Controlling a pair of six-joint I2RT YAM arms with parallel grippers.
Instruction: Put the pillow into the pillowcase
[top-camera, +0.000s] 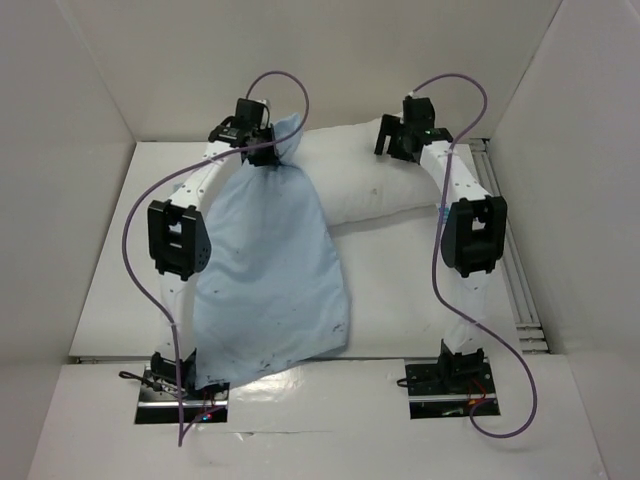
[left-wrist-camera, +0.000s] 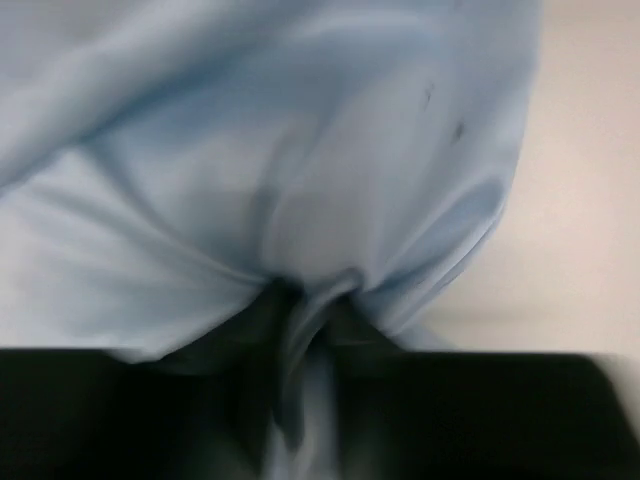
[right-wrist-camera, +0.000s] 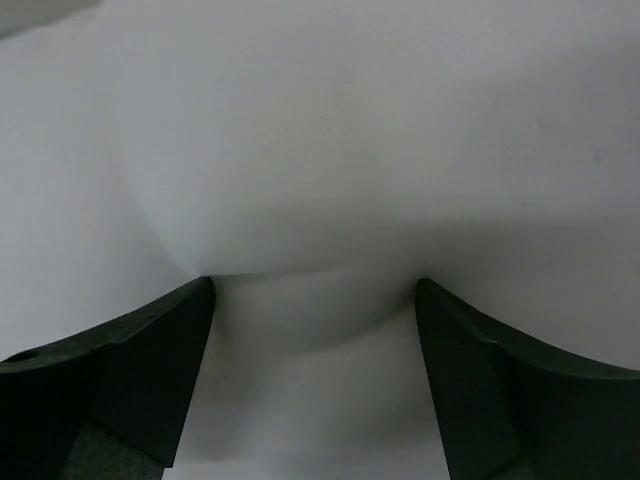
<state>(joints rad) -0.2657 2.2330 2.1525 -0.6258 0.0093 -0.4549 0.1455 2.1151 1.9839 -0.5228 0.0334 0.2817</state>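
Two grippers work the far side: the left gripper (top-camera: 268, 150) pinches the pillowcase (top-camera: 265, 280) top, its cloth draping nearward. The right gripper (top-camera: 396, 138), jaws spread, presses into the pillow (top-camera: 365, 185), which lies crosswise with its left end just beside that pinch.

the pillowcase (top-camera: 270, 270) is lying left on my desk (top-camera: 400, 290), far end in my left tool (top-camera: 270, 152); the pillow (top-camera: 370, 180) is lying behind, rightward.
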